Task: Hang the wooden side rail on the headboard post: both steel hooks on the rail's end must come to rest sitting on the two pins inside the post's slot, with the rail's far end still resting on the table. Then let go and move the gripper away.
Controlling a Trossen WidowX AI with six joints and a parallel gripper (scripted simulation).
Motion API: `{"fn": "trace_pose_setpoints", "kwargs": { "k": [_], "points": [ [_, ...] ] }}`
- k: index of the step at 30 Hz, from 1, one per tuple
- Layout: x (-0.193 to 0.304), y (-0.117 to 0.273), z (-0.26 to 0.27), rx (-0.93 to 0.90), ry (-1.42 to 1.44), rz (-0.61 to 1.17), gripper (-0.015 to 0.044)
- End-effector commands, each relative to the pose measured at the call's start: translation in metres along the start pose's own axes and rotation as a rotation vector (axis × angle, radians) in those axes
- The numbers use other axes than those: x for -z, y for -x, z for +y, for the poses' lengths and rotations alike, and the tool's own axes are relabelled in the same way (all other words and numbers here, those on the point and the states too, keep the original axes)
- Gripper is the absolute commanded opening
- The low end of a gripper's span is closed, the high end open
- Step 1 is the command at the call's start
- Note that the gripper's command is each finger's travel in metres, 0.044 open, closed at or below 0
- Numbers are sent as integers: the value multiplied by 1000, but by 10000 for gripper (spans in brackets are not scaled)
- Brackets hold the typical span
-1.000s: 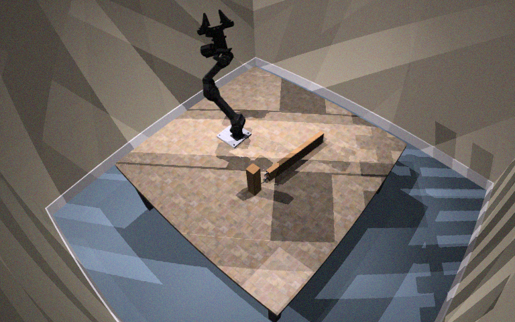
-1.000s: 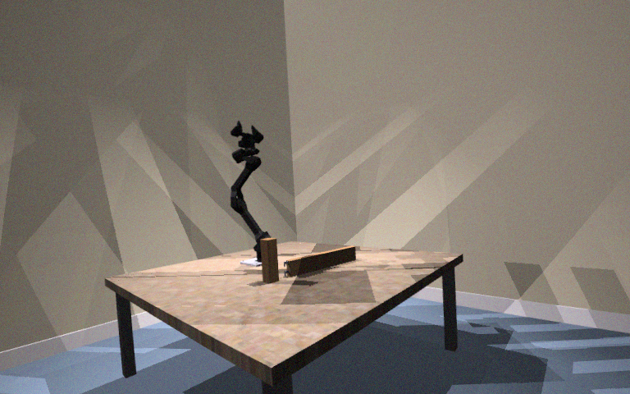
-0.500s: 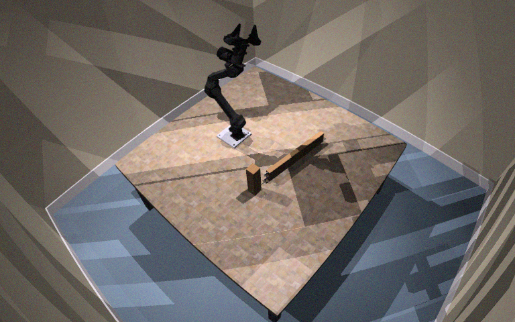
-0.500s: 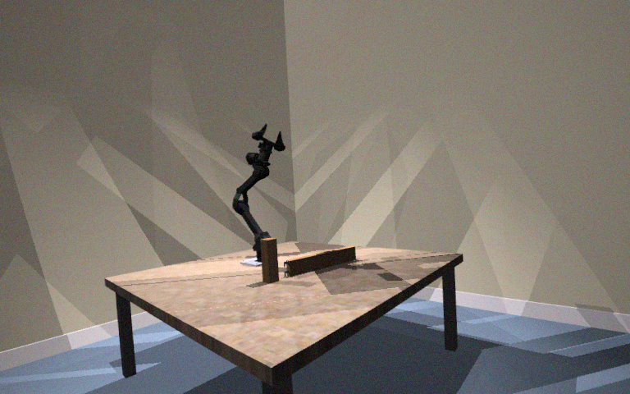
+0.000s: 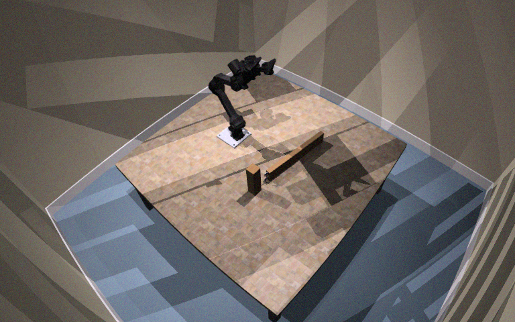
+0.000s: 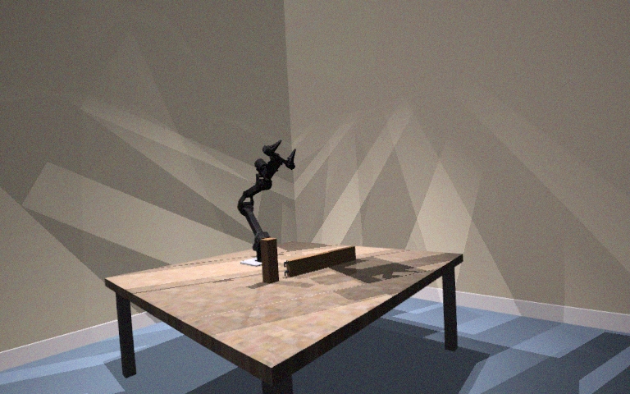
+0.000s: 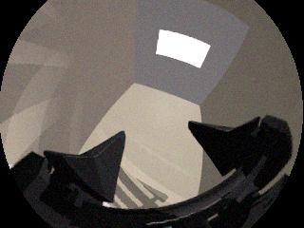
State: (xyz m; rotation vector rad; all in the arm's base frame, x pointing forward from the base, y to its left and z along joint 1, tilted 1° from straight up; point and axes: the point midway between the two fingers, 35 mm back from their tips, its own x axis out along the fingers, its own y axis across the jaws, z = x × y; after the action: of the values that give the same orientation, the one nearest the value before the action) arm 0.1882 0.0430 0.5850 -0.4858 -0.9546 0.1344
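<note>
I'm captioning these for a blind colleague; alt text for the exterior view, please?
A black arm holds its open, empty claw high above a wooden table; below, an upright post stands just apart from a rail lying on the tabletop, hooks toward the post.

Top cam: high, steep down onto whole table (image 5: 212,227) (image 6: 222,306). Exterior: lower, off near corner, similar distance, same table. Wrist: close behind fingers, facing walls, ceiling.

Pins inside the post's slot hidden from view.
</note>
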Motion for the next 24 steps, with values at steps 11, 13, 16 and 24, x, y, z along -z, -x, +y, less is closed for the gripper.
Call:
{"fn": "trace_pose_setpoints", "kwargs": {
  "k": [11, 13, 16, 24],
  "points": [
    [164, 100, 17, 41, -57, 533, 440],
    [184, 120, 18, 57, -71, 607, 440],
    [211, 152, 21, 85, -95, 717, 440],
    [269, 250, 33, 183, -178, 1002, 440]
  ]
}}
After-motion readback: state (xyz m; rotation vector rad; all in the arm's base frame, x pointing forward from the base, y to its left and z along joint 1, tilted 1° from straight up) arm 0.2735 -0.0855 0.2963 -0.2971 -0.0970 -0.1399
